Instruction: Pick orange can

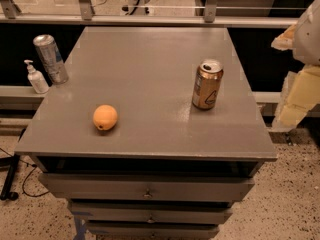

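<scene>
Seemingly spread apart and gripping nothing, though partly cut off at the right edge of view: the gripper's pale yellow fingers point(299, 96), in the air off the right side of the desk point(150, 59), clear of its top. Nearest the fingers, to their left: orange can point(207, 84), upright on the desk close to its right edge, silver top facing up, dark triangular mark on its side, touching nothing else. Farther left of the fingers and closer to the front edge: round orange fruit point(105, 117), well apart from the can. Farthest from the fingers, at the desk's left edge: taller silver can point(50, 59). Just beyond it, off the desk: small white pump bottle point(36, 78). Under the desktop: stacked drawers point(147, 189).
</scene>
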